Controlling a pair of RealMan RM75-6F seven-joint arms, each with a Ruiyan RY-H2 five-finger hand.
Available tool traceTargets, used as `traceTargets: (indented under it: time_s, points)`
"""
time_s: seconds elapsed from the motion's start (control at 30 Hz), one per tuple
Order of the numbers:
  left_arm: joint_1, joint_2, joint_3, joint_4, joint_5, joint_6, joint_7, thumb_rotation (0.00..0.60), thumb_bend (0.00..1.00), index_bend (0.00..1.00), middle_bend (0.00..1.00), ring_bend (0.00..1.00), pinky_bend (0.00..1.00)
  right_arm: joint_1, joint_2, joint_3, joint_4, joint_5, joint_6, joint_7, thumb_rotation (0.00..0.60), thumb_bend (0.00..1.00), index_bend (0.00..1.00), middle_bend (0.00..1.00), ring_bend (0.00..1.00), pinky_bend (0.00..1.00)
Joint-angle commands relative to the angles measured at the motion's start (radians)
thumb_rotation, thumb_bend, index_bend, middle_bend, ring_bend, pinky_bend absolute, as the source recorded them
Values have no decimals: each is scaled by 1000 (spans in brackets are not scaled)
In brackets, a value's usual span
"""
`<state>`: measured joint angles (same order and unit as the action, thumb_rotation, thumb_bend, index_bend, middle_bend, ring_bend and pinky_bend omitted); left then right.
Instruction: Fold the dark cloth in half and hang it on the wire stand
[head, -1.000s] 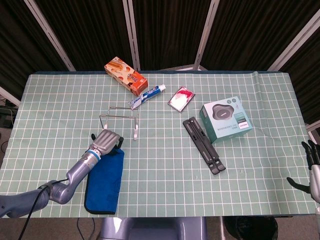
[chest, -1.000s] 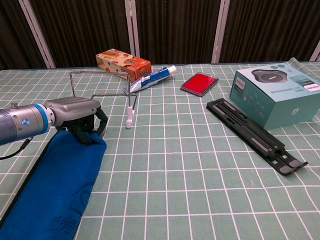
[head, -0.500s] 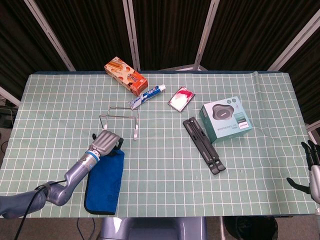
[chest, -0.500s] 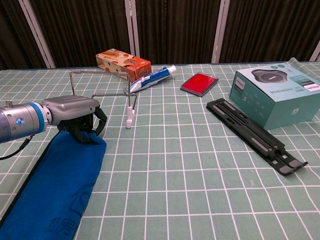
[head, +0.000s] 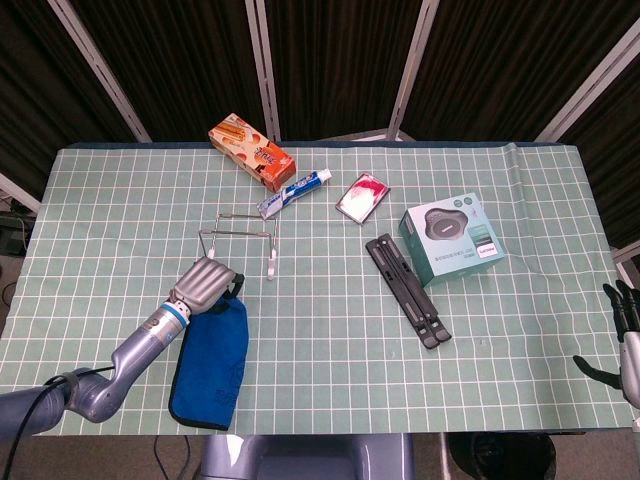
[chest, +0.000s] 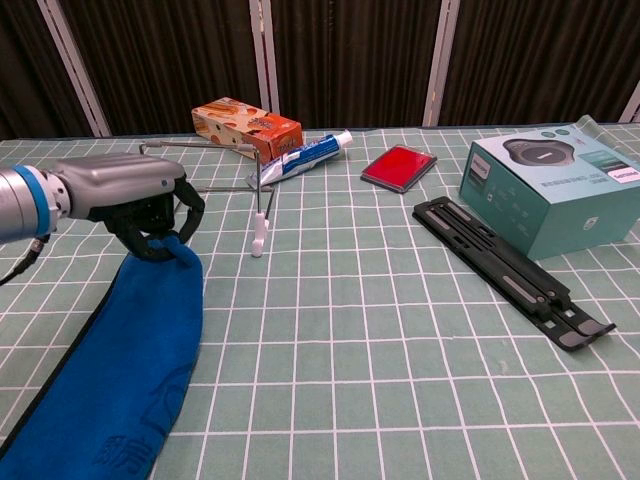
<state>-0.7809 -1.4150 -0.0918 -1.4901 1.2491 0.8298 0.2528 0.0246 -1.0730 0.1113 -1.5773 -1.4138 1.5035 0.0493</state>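
Left hand pinches far end of dark cloth, lifting it; blue, long, narrow, running from hand back toward robot. Wire stand just beyond hand. Right hand far right, fingers apart, holding nothing.

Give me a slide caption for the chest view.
Left hand grips the blue cloth's far end beside the wire stand.

Looks like a robotics lab / test bench, not a home: green checked tablecloth covers the table, black curtain panels w/ metal frame bars close off the back. Unrelated test props lie scattered about, e.g. toothpaste tube, teal product box, snack box.
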Motion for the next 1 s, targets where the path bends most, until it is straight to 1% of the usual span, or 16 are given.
traceTargets:
  time_s: [0.03, 0.07, 0.17, 0.27, 0.4, 0.5, 0.63, 0.7, 0.73, 0.9, 1.0]
  points:
    - [13, 114, -17, -143, -19, 46, 66, 600, 807, 887, 976, 939, 1000, -3, 2, -1, -4, -6, 7, 3, 600, 0, 0, 0, 0, 0]
    - [16, 150, -23, -191, -29, 61, 91, 600, 809, 889, 976, 939, 1000, -4, 4, -1, -8, -10, 12, 5, 600, 0, 0, 0, 0, 0]
    - [22, 218, -33, -287, -63, 87, 150, 600, 818, 892, 976, 939, 1000, -8, 8, -1, -13, -17, 22, 8, 600, 0, 0, 0, 0, 0]
    - [29, 293, -50, -410, -128, 152, 261, 600, 818, 892, 976, 939, 1000, -12, 12, -3, -17, -22, 30, 14, 600, 0, 0, 0, 0, 0]
    - [22, 328, -76, -522, -221, 251, 414, 600, 817, 892, 976, 939, 1000, -14, 16, -2, -18, -25, 35, 25, 600, 0, 0, 0, 0, 0]
    - [5, 333, -94, -561, -270, 281, 469, 600, 819, 893, 976, 939, 1000, -16, 19, -1, -18, -27, 38, 33, 600, 0, 0, 0, 0, 0]
    - [-38, 333, -131, -580, -345, 311, 542, 600, 817, 892, 976, 938, 1000, -17, 23, 0, -16, -26, 40, 45, 600, 0, 0, 0, 0, 0]
    - [-81, 330, -158, -547, -368, 326, 606, 600, 817, 892, 977, 937, 1000, -17, 25, 2, -14, -24, 39, 53, 600, 0, 0, 0, 0, 0]
    - [-103, 319, -163, -527, -386, 328, 639, 600, 818, 893, 976, 937, 1000, -17, 26, 4, -13, -22, 38, 57, 600, 0, 0, 0, 0, 0]
    - [-170, 287, -187, -466, -458, 329, 705, 600, 818, 896, 976, 935, 1000, -17, 28, 9, -9, -9, 33, 64, 600, 0, 0, 0, 0, 0]
    - [-205, 276, -190, -429, -484, 327, 748, 600, 821, 896, 977, 935, 1000, -17, 28, 12, -6, 0, 29, 68, 600, 0, 0, 0, 0, 0]
